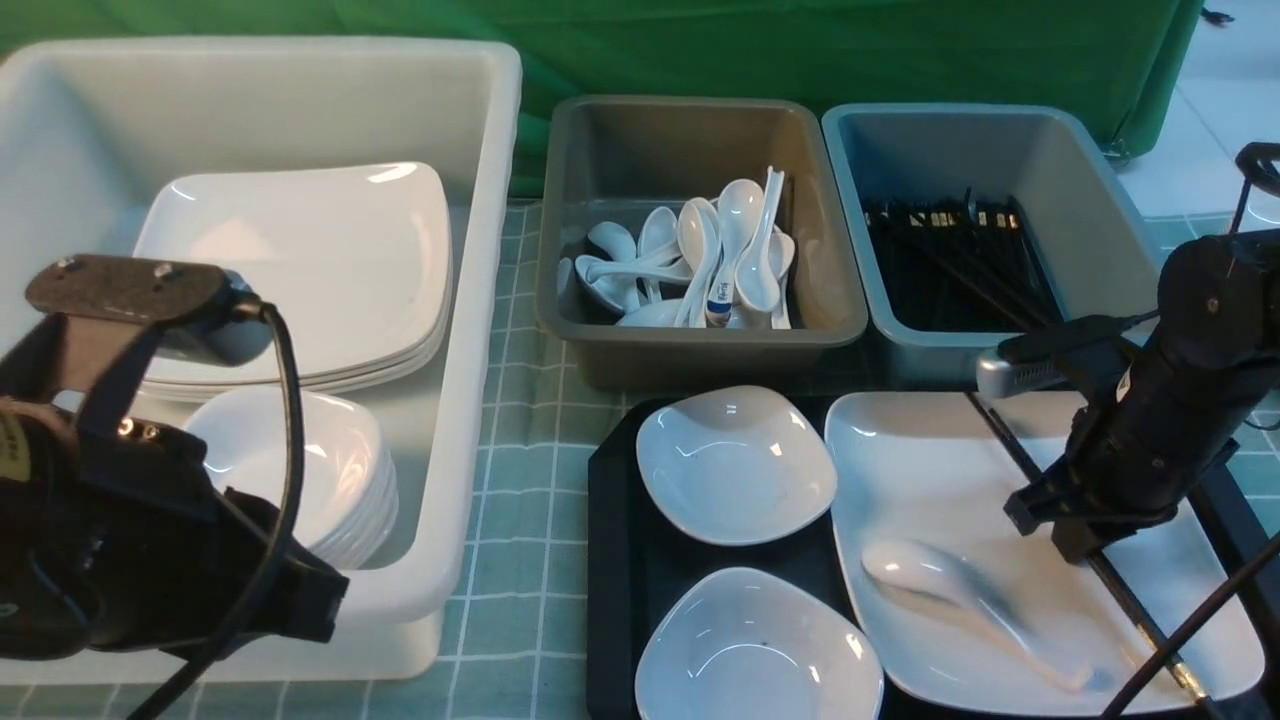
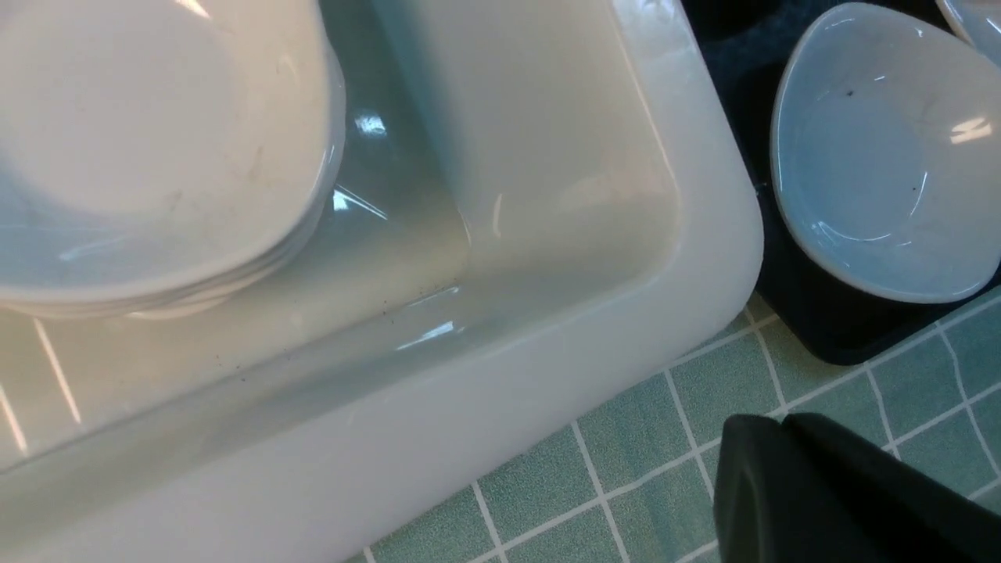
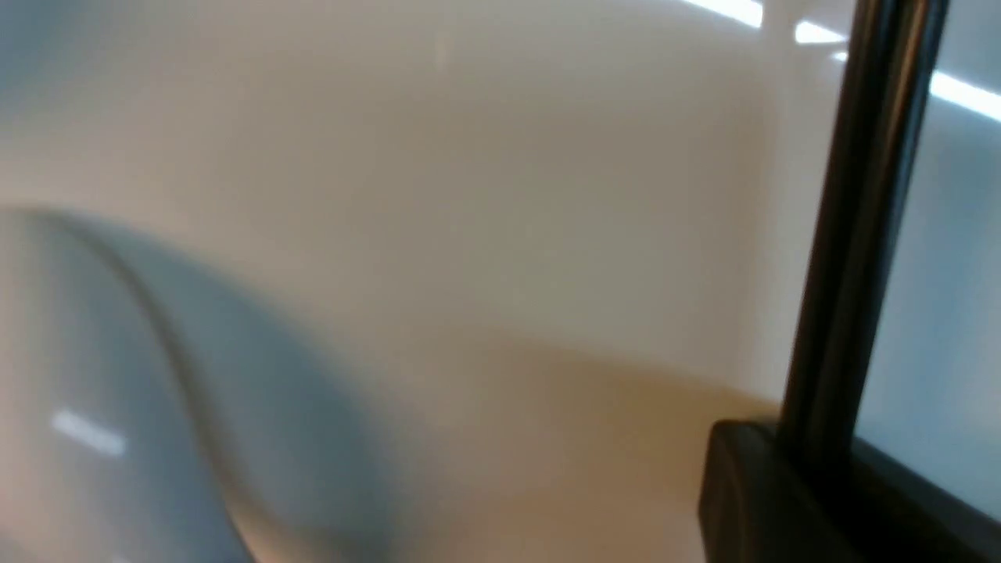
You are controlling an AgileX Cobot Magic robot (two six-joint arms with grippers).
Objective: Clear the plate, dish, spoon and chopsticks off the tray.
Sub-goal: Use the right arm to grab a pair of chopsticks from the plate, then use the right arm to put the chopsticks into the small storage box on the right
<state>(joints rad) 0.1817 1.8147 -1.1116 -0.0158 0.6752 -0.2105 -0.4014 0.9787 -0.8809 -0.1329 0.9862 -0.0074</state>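
Observation:
The black tray (image 1: 610, 560) holds two small white dishes (image 1: 735, 465) (image 1: 755, 650) and the large white plate (image 1: 950, 470). The white spoon (image 1: 960, 590) lies on the plate. The black chopsticks (image 1: 1145, 625) lie slanted across the plate's right side. My right gripper (image 1: 1085, 545) is down on the plate, shut on the chopsticks (image 3: 860, 195), which run out from between its fingers (image 3: 751, 485). My left gripper (image 1: 325, 600) is shut and empty (image 2: 782, 426), above the white tub's near wall, left of the tray (image 2: 805, 313) and the near dish (image 2: 884, 156).
A big white tub (image 1: 480, 300) at left holds stacked plates (image 1: 300, 260) and stacked dishes (image 1: 300, 470). A grey tub (image 1: 690, 340) behind the tray holds several spoons. A blue-grey tub (image 1: 900, 340) beside it holds black chopsticks. A green checked cloth (image 1: 520, 560) covers the table.

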